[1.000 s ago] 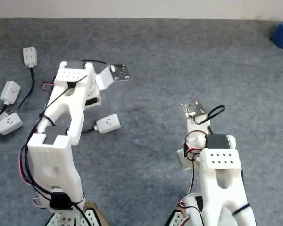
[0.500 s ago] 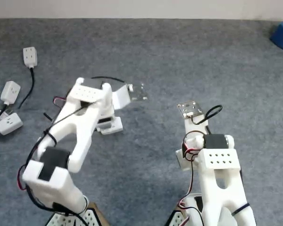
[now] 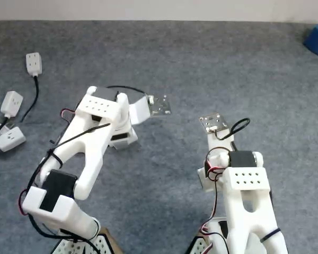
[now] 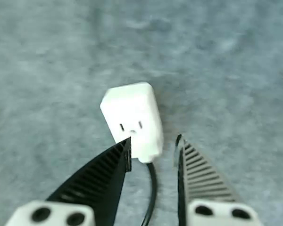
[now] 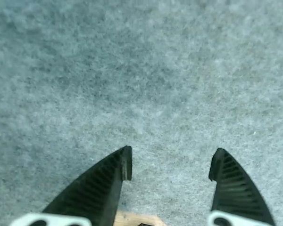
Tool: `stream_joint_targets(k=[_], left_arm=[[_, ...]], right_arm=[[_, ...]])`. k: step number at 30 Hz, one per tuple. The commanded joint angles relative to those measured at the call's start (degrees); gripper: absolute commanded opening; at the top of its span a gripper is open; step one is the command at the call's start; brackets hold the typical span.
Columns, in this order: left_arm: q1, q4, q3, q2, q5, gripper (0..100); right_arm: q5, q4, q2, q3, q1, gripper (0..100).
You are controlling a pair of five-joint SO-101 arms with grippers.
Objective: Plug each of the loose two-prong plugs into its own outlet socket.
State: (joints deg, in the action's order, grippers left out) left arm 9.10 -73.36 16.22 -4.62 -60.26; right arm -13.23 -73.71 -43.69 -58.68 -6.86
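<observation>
High view, progress: in my judgement no plug is seated yet; white cord-end blocks (image 3: 11, 103) lie loose at the table's left edge.
High view, surface: grey carpet (image 3: 201, 63), short felted pile.
Left wrist view, socket: white outlet socket (image 4: 132, 117) on the carpet, boxy smooth plastic with a black cord (image 4: 152, 188).
Left wrist view, pincer: left gripper (image 4: 153, 141) released, ribbed fingers astride the socket's cord end.
Right wrist view, pincer: right gripper (image 5: 173, 151) released, grasping nothing, over bare carpet.
</observation>
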Motion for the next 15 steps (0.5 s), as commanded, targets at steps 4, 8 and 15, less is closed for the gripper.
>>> stream_joint_targets(k=[4,8,15], left_arm=[[-1.2,4.1,2.4,2.4,0.3,16],[-4.0,6.8,2.3,2.3,-0.1,16],[-6.4,10.6,2.2,-3.6,-1.6,18]], right_arm=[[-0.6,0.1,-0.7,0.3,-0.6,27.1],[-0.6,0.1,-0.7,0.3,-0.5,27.1],[-0.6,0.1,-0.7,0.3,-0.5,27.1]])
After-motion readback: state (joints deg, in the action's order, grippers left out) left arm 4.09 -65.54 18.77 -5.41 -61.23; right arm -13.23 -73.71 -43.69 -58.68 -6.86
